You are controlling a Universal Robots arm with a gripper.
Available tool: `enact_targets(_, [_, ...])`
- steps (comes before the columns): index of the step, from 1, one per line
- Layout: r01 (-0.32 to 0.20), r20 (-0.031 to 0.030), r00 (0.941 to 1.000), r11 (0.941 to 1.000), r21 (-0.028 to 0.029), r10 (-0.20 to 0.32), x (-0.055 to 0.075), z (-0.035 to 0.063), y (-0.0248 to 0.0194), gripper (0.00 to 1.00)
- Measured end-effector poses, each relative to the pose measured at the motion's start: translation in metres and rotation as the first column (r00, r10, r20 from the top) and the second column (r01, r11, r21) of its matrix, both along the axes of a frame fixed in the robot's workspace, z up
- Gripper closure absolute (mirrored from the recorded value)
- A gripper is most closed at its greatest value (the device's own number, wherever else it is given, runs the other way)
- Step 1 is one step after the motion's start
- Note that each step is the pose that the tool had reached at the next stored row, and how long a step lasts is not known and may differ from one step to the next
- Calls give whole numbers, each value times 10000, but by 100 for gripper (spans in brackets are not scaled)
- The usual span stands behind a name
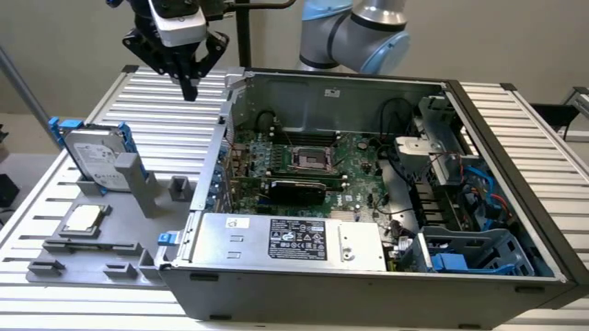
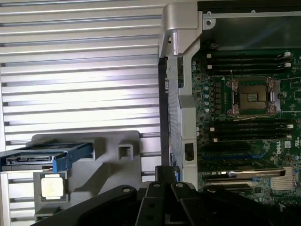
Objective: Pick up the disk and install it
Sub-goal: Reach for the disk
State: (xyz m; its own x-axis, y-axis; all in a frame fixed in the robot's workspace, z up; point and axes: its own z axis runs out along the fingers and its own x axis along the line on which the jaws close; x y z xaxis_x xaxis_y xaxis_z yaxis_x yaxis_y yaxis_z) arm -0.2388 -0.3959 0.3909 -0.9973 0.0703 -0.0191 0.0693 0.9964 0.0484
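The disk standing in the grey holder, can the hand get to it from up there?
Probably yes. The hand hangs above the table, the disk stands on edge with its top bare, and nothing lies between them.

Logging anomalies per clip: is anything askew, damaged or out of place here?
Nothing stands out. The disk stands on edge, slightly tilted, in its grey holder, the CPU chip lies flat on the same holder, and the gripper hangs above the slatted table holding nothing.
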Motion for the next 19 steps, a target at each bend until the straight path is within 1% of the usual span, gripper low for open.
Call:
enact_targets(10, [1,-3,10000,10000,-1,-1,-455,-21,32,89])
enact_targets(19, [0,-8,10000,10000,-5,0,-864,-74,59,89])
